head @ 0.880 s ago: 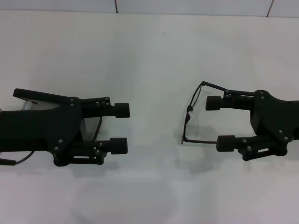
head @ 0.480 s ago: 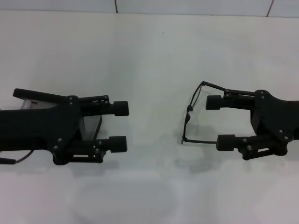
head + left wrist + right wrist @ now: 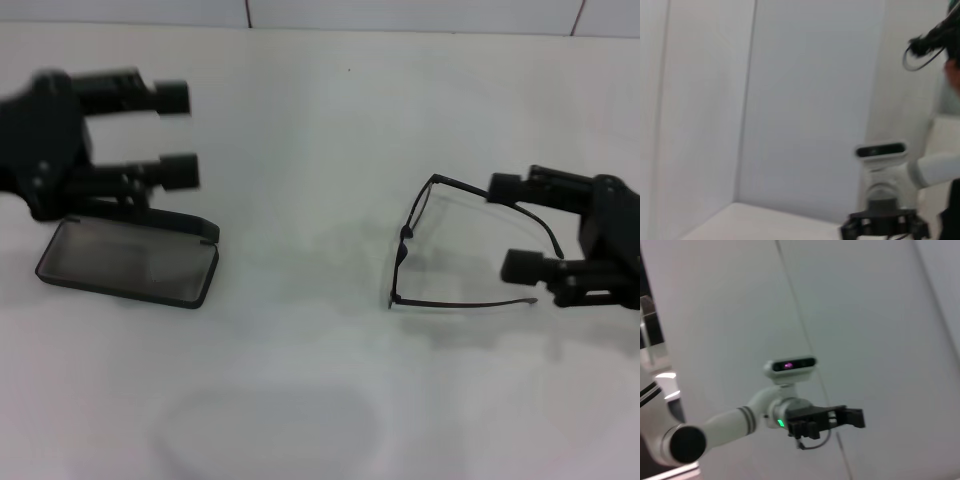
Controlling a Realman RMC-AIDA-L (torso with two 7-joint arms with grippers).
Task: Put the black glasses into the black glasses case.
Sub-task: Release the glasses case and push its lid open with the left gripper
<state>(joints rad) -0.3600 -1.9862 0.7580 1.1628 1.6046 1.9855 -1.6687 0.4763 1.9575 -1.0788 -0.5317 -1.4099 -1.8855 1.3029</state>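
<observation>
White table point(image 3: 320, 130), pale wall panels behind.

Case point(image 3: 128, 262): on the table's left side, lid swung open, grey lining facing up, nothing inside.

Glasses point(image 3: 455, 245): on the table right of centre, well apart from the case, temples unfolded and pointing right.

Left gripper point(image 3: 178, 130): above and behind the case, fingers spread, grasping nothing.

Right gripper point(image 3: 512, 226): at the right edge, beside the temple ends, fingers spread, grasping nothing; one temple runs between the fingers. Whether anything touches, cannot tell.
</observation>
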